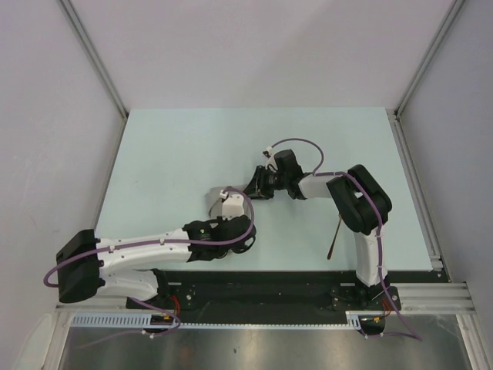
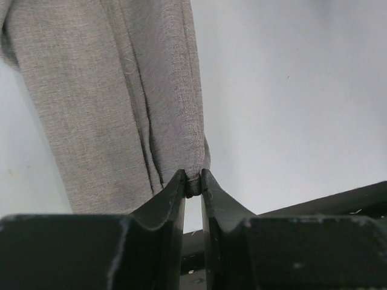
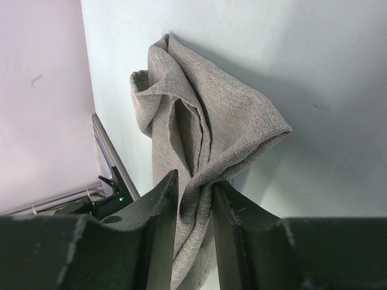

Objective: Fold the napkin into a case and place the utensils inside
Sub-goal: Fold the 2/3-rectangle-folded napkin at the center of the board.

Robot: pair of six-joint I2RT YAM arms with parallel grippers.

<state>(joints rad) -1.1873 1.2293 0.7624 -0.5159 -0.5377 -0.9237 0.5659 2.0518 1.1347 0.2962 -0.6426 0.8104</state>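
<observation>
The grey-beige napkin (image 2: 109, 103) hangs bunched between my two grippers over the middle of the table. In the top view only a small patch of the napkin (image 1: 214, 203) shows beside the left wrist. My left gripper (image 2: 192, 181) is shut on a thick hemmed corner of the cloth. My right gripper (image 3: 195, 184) is shut on a twisted bundle of the napkin (image 3: 199, 115), whose folds rise above the jaws and trail down between them. One of the utensils, a copper fork (image 1: 333, 237), lies on the table by the right arm, apart from both grippers.
The pale green table (image 1: 177, 154) has grey walls on three sides and a metal rail (image 1: 416, 193) along its right edge. The black base strip (image 1: 262, 279) runs along the near edge. In the top view my left gripper (image 1: 228, 199) and right gripper (image 1: 256, 187) stand close together.
</observation>
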